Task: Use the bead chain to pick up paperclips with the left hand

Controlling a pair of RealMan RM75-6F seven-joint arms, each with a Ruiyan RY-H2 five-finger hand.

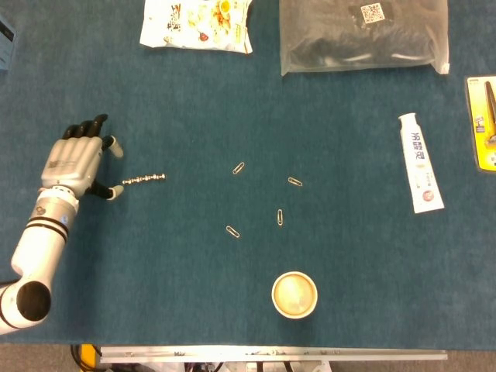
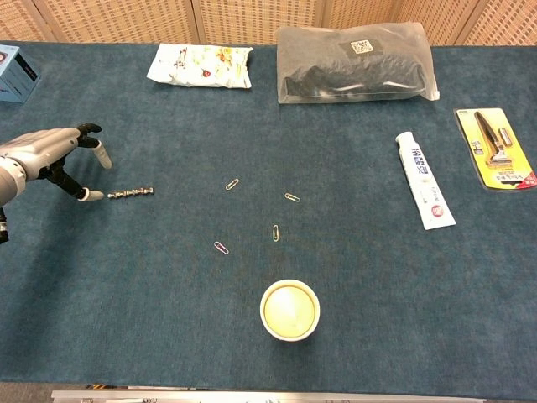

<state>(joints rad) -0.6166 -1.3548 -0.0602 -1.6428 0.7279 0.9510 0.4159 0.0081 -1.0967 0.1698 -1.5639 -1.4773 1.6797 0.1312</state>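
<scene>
The left hand hovers with fingers spread, holding nothing; the short silver bead chain lies on the desk just beyond its thumb tip. Best to lower, pinching one chain end.

We looked from the head view almost straight down on the tabletop, far enough up that its near edge showed at 6 o'clock. From the chest view we sat lower and faced forward at a slant, so the tabletop receded to a wicker screen at 12 o'clock. Both views shared the same middle stretch: the paper cup at 6 o'clock, the toothpaste tube at 3 o'clock, and the left robot hand at 9 o'clock.
</scene>
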